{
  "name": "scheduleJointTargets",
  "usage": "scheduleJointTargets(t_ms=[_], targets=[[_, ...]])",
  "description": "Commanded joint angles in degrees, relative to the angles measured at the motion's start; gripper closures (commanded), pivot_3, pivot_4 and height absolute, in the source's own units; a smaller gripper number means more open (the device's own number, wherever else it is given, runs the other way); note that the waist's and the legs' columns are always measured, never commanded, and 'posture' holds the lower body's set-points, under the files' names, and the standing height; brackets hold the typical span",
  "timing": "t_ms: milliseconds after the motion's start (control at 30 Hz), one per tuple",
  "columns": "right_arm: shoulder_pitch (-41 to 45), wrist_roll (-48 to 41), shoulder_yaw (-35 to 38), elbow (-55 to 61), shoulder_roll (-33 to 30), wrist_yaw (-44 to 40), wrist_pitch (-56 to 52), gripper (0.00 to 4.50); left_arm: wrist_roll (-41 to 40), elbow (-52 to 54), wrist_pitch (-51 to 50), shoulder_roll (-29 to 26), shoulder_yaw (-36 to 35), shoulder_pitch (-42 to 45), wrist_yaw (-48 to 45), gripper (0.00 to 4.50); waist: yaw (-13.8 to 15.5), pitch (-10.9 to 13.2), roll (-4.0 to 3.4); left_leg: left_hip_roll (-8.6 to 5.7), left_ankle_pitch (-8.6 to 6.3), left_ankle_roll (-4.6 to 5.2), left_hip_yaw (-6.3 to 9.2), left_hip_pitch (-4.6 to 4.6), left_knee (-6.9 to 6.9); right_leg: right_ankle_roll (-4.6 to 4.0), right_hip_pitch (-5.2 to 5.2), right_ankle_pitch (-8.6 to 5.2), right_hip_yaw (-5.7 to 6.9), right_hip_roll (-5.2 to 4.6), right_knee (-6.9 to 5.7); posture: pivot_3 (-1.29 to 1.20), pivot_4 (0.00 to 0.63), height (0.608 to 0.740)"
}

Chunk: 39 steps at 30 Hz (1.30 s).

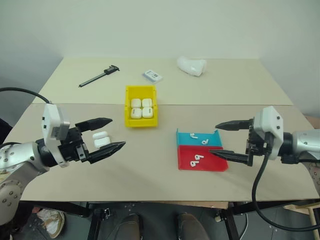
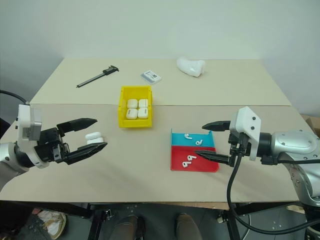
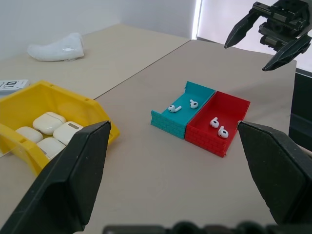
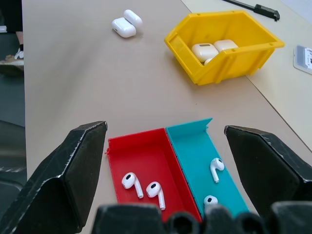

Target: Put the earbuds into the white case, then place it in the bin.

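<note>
- Left gripper [image 1: 107, 134] hovering with jaws spread wide and empty, left of the bin [image 1: 141, 120], above the table [image 1: 150, 170].
- Right gripper [image 1: 229, 141] also gaping wide and empty, hanging just right of the red tray [image 1: 215, 164], well right of the bin.
- White case [image 1: 101, 138] lying on the table left of the bin, lid flipped open; in the head view it sits between the left fingers, but the right wrist view shows it resting free on the table.
- Earbuds: two in the red tray [image 4: 143, 184], two in the teal tray [image 4: 215, 170]; both trays sitting right of and nearer than the bin, touching each other.
- Step: looks like the start, nothing grasped; earbuds not yet in the case.
- Next move probably calling for the right gripper dropping onto one earbud in the red tray, a fine pinch since they're tiny, while the left steadies the open case.
- Counts: four earbuds, one open case outside the bin, four closed cases [image 1: 141, 108] inside the bin, two trays, one bin.
- Far side beyond the bin: one caliper [image 1: 99, 76], one card box [image 1: 152, 76], one white curved piece [image 1: 191, 66].
</note>
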<state>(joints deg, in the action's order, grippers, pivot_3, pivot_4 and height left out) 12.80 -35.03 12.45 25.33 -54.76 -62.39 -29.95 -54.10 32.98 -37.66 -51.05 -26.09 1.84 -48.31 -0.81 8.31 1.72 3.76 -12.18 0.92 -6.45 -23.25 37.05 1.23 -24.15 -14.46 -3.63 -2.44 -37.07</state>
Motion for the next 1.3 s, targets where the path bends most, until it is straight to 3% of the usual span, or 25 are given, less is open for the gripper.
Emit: scheduleJointTargets(t_ms=[33,300,367,467,533,633,733,867,1000,1167,1233,1300], targets=[[1.08,-0.34,1.09,0.38,0.06,-0.23,1.74,0.04,-1.01,0.74,1.06,-0.02,-1.9,0.84,-0.1,0.0,0.0,0.0,0.0,0.0,0.0,0.0,0.0,0.0,0.0,0.0,0.0,0.0,0.0,0.0,0.0,0.0,0.15,0.74],[1.7,-0.4,0.79,0.13,0.47,0.37,1.51,0.04,0.62,2.26,-1.96,-2.55,-0.43,1.29,3.76,0.0,-0.01,0.0,0.0,0.0,0.0,0.0,0.0,0.0,0.0,0.0,0.0,0.0,0.0,0.0,0.0,0.0,0.15,0.74],[1.83,-0.49,0.68,0.21,0.72,0.65,1.31,0.04,3.1,3.98,-2.54,-2.58,0.5,1.66,7.56,0.0,0.01,0.0,0.0,0.0,0.0,0.0,0.01,0.0,0.0,0.0,0.0,0.0,0.0,0.0,0.0,0.0,0.15,0.74],[2.46,0.01,0.01,0.01,1.04,1.02,1.43,0.04,13.9,8.91,-3.66,-2.35,3.65,1.51,19.06,0.0,0.03,0.0,0.0,-0.01,0.0,0.0,0.04,0.0,0.0,0.0,0.02,0.0,0.0,-0.01,0.01,0.0,0.15,0.74],[2.56,-0.37,0.1,0.29,1.07,1.1,0.99,0.04,13.94,9.22,-7.8,-3.95,3.98,2.02,21.12,0.0,0.01,0.0,0.0,-0.02,0.0,0.0,0.05,0.0,0.0,0.0,0.02,0.01,-0.03,-0.01,0.0,0.0,0.15,0.74],[1.84,-1.36,0.44,1.62,1.11,1.54,-0.1,0.04,8.63,8.47,-18.85,-7.5,3.05,4.53,22.7,0.0,0.03,0.01,0.02,0.02,0.0,0.0,0.04,0.0,-0.01,-0.01,-0.02,0.01,0.01,0.03,-0.02,0.0,0.15,0.74],[0.93,-1.76,0.59,2.53,1.7,2.29,-0.49,0.04,-0.6,4.81,-36.24,-11.56,3.99,13.16,25.23,0.0,0.1,0.05,0.09,0.01,0.0,0.0,0.05,0.0,0.0,0.01,-0.01,0.0,-0.01,0.01,-0.02,0.0,0.15,0.74],[0.59,-1.94,0.04,2.8,2.83,2.72,-0.49,0.04,-5.49,-0.65,-52.81,-12.19,7.89,25.55,28.67,0.0,0.13,0.06,0.14,-0.04,0.0,0.0,0.08,0.0,0.0,0.05,0.0,-0.03,0.0,0.0,-0.02,0.0,0.15,0.74],[1.41,-1.55,-1.64,2.69,4.36,3.83,-0.05,0.04,-12.24,-11.39,-54.84,-15.62,16.15,32.36,39.28,0.0,-0.19,0.07,0.16,-0.04,0.0,0.0,0.12,0.02,-0.03,0.05,-0.02,-0.02,-0.02,0.01,-0.03,0.0,0.15,0.74],[2.38,-1.09,-3.13,1.96,5.57,4.12,0.72,0.04,-25.54,-23.39,-54.84,-12.93,21.34,39.41,60.18,0.0,0.08,0.09,0.19,-0.05,0.0,-0.01,0.14,0.0,-0.04,0.03,-0.05,-0.01,-0.04,0.0,-0.07,0.0,0.15,0.74],[2.82,-0.98,-3.47,1.5,5.79,3.79,0.9,0.04,-33.07,-27.94,-54.84,-12.63,23.71,41.36,68.11,0.0,0.12,0.1,0.21,-0.05,0.0,-0.01,0.16,0.0,-0.04,0.03,-0.04,-0.01,-0.04,-0.04,-0.07,0.0,0.15,0.74],[3.45,-0.82,-3.91,0.96,5.97,3.5,0.98,0.04,-48.03,-29.52,-46.96,-15.57,28.56,39.94,81.53,0.0,0.03,0.1,0.22,-0.05,0.0,-0.01,0.16,-0.02,-0.04,0.02,-0.05,0.0,-0.04,-0.04,-0.07,0.0,0.15,0.74]])
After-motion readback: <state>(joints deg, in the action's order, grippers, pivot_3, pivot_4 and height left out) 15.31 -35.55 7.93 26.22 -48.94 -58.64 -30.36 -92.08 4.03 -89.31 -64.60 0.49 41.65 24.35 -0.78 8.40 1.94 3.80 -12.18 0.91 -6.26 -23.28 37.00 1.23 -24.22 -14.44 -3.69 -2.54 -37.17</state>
